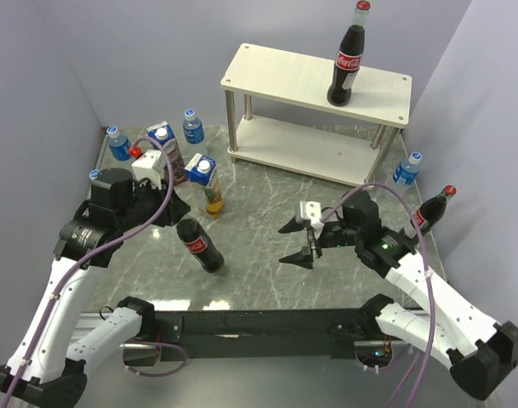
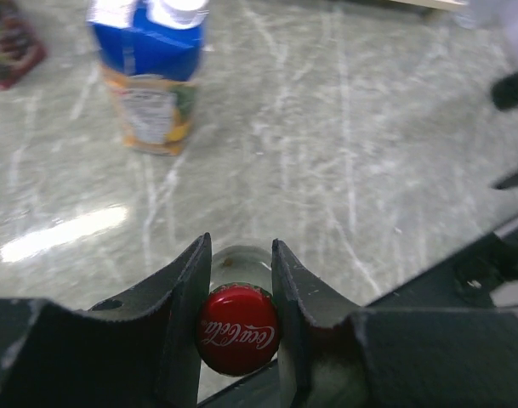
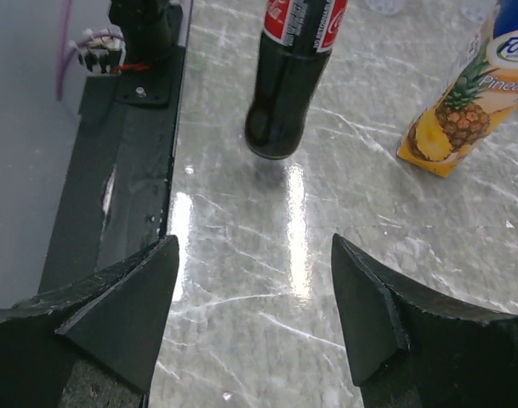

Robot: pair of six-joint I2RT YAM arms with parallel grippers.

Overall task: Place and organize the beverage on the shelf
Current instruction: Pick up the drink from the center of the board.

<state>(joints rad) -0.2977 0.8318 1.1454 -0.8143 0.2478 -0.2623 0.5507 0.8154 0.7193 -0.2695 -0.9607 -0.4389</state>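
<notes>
We counted one Coke [image 1: 346, 64] upright on the top board of the shelf [image 1: 267, 64], near its right end; the lower board was bare, so the job had barely begun. The left gripper [image 2: 241, 255] was closed on the neck of a second Coke [image 1: 201, 245], just under the red cap, with the bottle tilted over the table's front left part. Its base had cleared the marble. The right gripper [image 1: 299, 244] hung wide open and empty. Everything else waited on the table: a third Coke [image 1: 432, 212] at the right wall, the water bottles [image 1: 118, 145] scattered about, the grape carton [image 1: 169, 151] and the pineapple carton [image 1: 207, 185].
</notes>
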